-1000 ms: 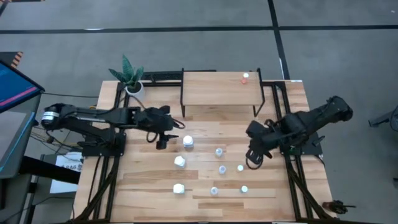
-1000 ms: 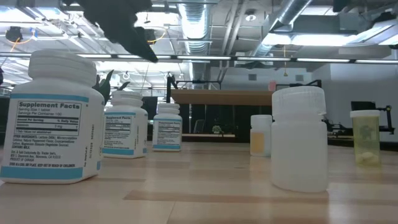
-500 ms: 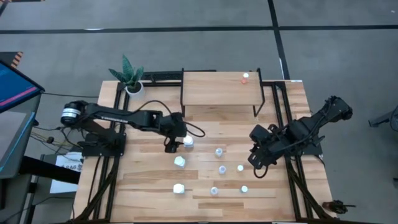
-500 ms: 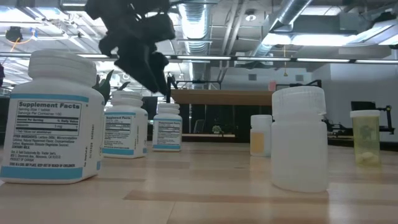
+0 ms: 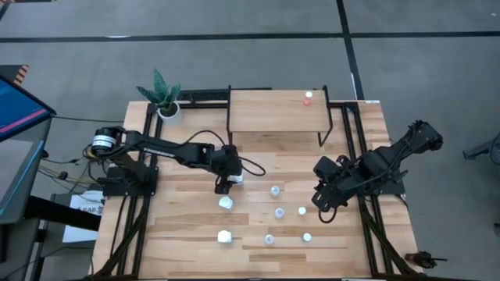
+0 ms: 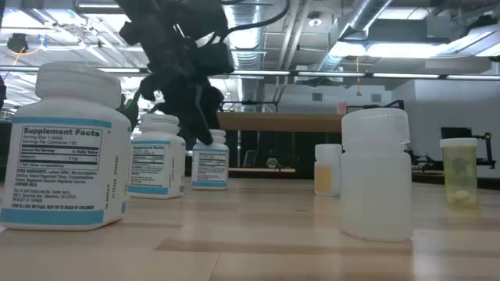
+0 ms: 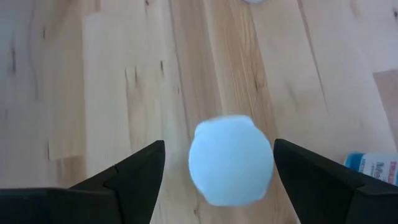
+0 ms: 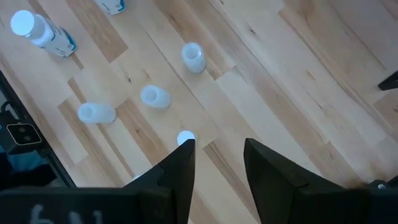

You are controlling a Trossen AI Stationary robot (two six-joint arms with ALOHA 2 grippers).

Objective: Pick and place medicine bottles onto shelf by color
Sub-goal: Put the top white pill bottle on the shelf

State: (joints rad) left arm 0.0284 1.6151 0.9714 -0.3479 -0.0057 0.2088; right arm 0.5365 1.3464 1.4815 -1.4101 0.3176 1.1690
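My left gripper (image 5: 229, 181) is open and points down over a larger white bottle (image 7: 231, 159). Its two fingers stand on either side of the cap, with a gap on each side. This bottle (image 5: 237, 178) stands upright on the table in front of the shelf (image 5: 277, 111); in the low view (image 6: 209, 160) the gripper (image 6: 195, 117) hangs over it. A white-capped red bottle (image 5: 308, 97) stands on the shelf's far right corner. My right gripper (image 5: 320, 199) hovers open and empty at the table's right.
Two more white bottles (image 5: 226, 203) (image 5: 224, 236) stand nearer the front. Translucent bottles (image 5: 275, 190) (image 5: 279, 212) (image 5: 269, 240) and two small ones (image 5: 301, 211) (image 5: 307, 236) stand mid-table. A potted plant (image 5: 166, 105) stands at the far left.
My left gripper has reached toward the table's right and come down over the white bottle nearest the shelf, so that its open fingers now stand on either side of the cap. The bottles have stayed where they were.
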